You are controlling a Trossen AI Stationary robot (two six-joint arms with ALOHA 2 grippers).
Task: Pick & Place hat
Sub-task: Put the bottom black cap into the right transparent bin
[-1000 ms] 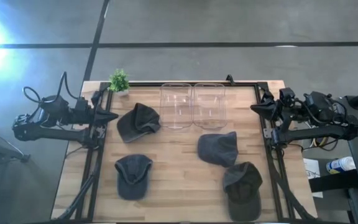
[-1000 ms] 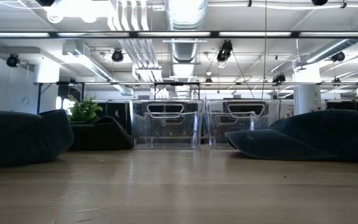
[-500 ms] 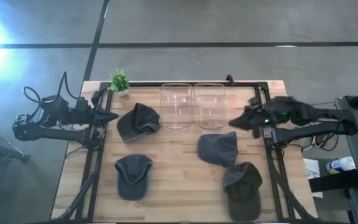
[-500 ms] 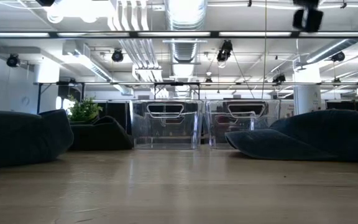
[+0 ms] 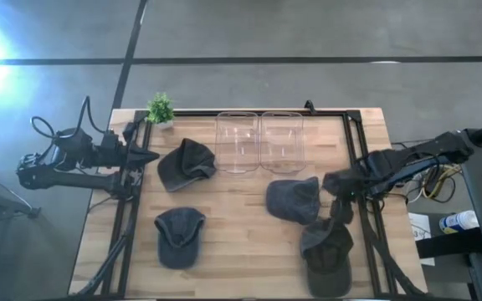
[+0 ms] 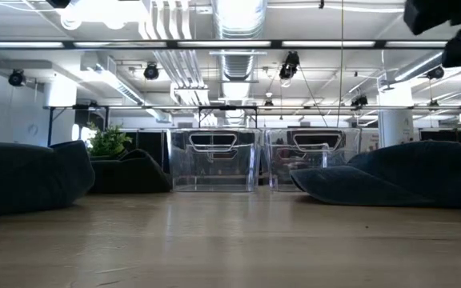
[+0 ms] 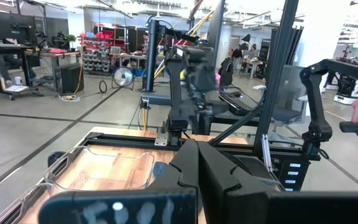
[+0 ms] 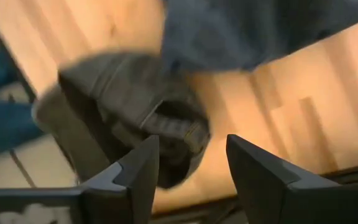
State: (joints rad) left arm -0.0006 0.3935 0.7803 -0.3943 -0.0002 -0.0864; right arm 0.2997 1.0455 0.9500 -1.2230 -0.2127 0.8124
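Four hats lie flat on the wooden table: a dark grey one at the far left, a blue-grey one at the near left, a grey one right of centre, and an olive one at the near right. My right gripper hangs open above the gap between the grey hat and the olive hat, touching neither. In the right wrist view its fingers frame the olive hat's back opening, with the grey hat beyond. My left gripper waits shut at the table's left edge.
Two clear bins stand side by side at the far middle of the table. A small potted plant sits at the far left corner. Black frame rails run along the left and right edges.
My right gripper has swung from its place at the table's right edge in over the table, toward the near edge and down, and has tipped to point at the olive hat. No hat has moved.
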